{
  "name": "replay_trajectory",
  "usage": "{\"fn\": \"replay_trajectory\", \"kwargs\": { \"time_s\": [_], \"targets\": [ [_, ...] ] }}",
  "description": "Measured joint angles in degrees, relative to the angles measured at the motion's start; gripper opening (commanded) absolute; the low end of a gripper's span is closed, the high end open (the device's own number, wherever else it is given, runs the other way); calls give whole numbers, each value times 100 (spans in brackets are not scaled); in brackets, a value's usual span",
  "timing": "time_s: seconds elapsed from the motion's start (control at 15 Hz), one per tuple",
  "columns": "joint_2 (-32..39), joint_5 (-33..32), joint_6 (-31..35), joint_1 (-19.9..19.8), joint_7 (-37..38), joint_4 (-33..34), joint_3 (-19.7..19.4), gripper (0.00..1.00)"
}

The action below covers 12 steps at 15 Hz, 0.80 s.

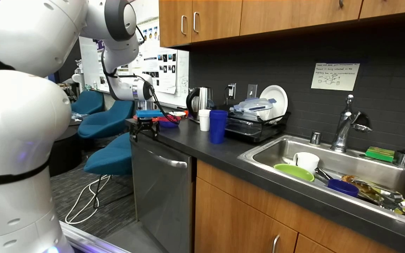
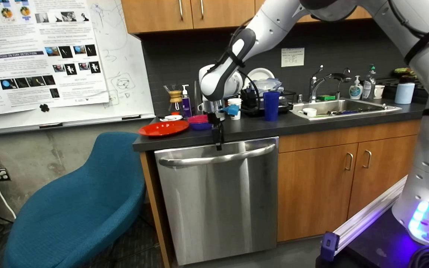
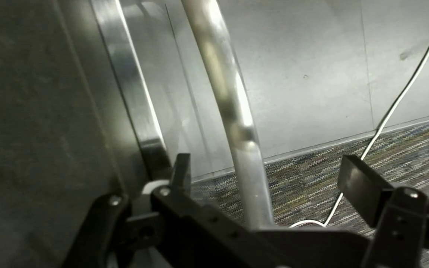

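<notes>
My gripper [image 3: 268, 175] is spread wide, empty. The curved silver metal bar handle [image 3: 230, 93] lies just below, between my fingers [image 3: 363, 188] in the wrist view, not yet gripped; the stainless-steel dishwasher door [image 2: 218, 201] beneath is closed.

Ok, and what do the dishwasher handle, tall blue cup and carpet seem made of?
Handle: metal, likely stainless steel, smooth and shiny; bright reflections run along it.
Tall blue cup: probably plastic, opaque; solid, even colour, gloss unclear.
Carpet: woven or looped yarn, matte; flecked, multicoloured streaks show, but the fibre can't be told.
</notes>
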Motion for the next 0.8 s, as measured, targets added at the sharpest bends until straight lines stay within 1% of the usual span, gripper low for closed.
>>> {"fn": "replay_trajectory", "kwargs": {
  "time_s": [0.4, 0.6, 0.8],
  "targets": [
    [-103, 214, 401, -49, 11, -303, 36, 100],
    [-200, 217, 530, -48, 72, -497, 60, 100],
    [-381, 129, 549, 51, 223, -734, 71, 100]
  ]
}}
